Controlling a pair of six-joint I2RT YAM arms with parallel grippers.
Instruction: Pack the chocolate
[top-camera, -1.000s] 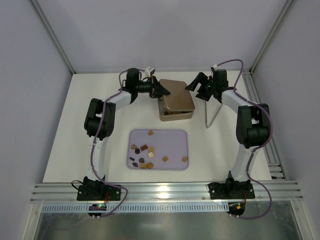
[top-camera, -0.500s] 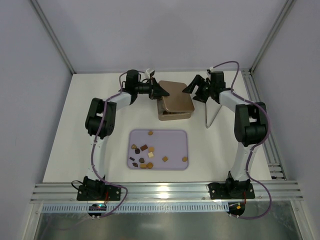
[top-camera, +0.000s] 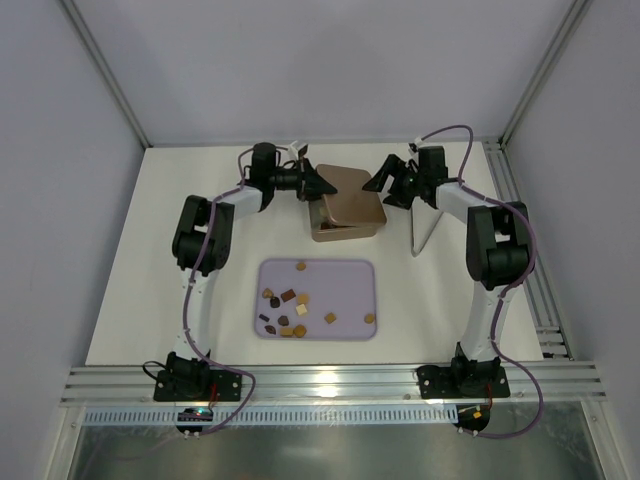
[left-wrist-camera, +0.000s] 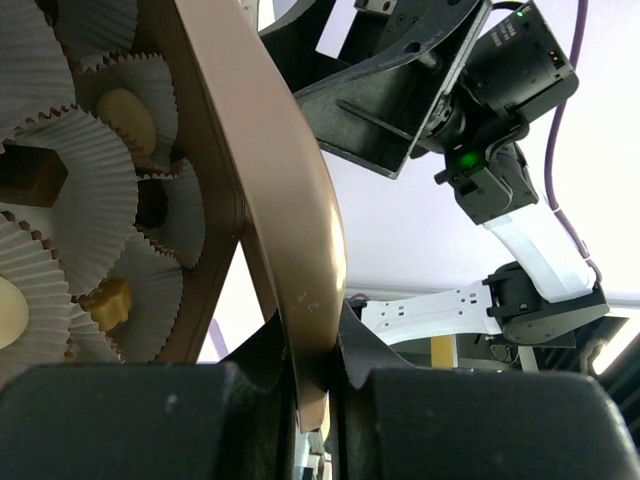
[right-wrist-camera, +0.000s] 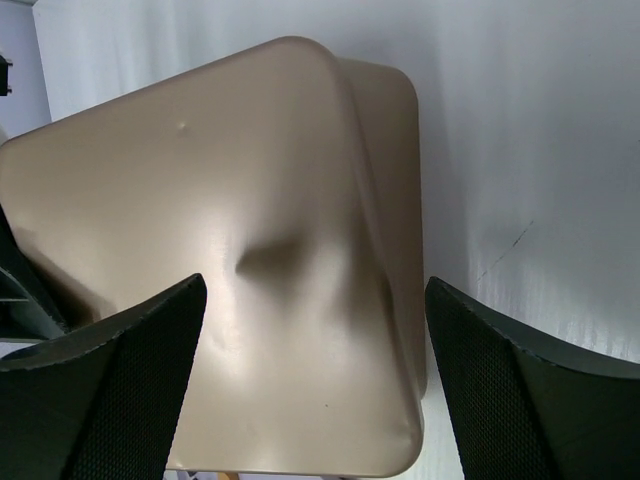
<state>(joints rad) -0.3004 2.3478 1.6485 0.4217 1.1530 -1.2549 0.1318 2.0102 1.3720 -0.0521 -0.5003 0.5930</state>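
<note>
My left gripper (left-wrist-camera: 314, 372) is clamping the rim of the gold-brown lid (right-wrist-camera: 230, 250) over the tin (top-camera: 346, 233). My right gripper (right-wrist-camera: 315, 385) is holding its jaws wide apart facing the lid's top, gripping nothing. The chocolate (top-camera: 288, 295) is lying scattered on the lavender tray (top-camera: 350, 275) nearer my bases, with a few pieces sitting in paper cups (left-wrist-camera: 60, 180) inside the tin.

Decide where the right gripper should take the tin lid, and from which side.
Take the lid by its right rim, coming from the right. The left gripper pinches the opposite rim, holding the lid tilted above the tin, so that thin raised edge is free, and the open right gripper faces it.
</note>
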